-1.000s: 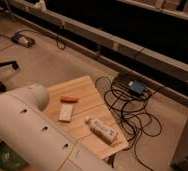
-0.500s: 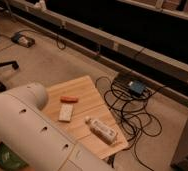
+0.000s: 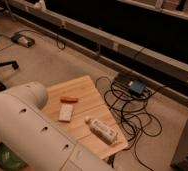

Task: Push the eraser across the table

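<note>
Nothing seemingly moved: eraser (image 3: 65, 112) between orange block (image 3: 69, 99) and bottle (image 3: 102, 130), gripper unseen.

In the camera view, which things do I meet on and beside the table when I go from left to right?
Robot arm (its claw is out of view) → eraser → white bottle → blue box among the cables on the floor. All but the last lie on the table.

a white bottle (image 3: 101, 130) and orange block (image 3: 69, 99) lie near tangled black cables (image 3: 132, 112).
</note>
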`<state>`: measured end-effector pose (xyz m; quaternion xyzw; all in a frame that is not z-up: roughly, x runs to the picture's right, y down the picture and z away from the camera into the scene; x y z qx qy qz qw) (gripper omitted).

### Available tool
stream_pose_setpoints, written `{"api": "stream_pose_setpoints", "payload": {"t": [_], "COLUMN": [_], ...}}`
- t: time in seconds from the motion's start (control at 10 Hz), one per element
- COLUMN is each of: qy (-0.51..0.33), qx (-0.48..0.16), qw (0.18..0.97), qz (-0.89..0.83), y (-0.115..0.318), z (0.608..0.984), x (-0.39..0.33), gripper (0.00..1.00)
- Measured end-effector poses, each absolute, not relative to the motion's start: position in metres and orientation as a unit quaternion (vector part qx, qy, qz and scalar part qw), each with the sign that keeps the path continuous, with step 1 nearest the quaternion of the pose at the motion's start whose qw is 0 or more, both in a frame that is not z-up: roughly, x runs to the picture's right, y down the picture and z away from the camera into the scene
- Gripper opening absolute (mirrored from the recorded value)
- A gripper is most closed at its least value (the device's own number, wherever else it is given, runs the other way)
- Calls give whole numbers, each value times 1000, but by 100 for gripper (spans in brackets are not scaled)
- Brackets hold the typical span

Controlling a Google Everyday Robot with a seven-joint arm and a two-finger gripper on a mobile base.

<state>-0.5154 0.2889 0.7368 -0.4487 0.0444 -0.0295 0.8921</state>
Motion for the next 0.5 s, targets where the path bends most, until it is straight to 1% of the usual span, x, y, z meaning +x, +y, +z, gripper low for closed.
{"api": "stream_pose_setpoints", "payload": {"t": [0.5], "qy": [45], "qx": [-472], "qw": [879], "qz": [-41], "y": [294], "z": [749], "x": [-523], "gripper": [80]}}
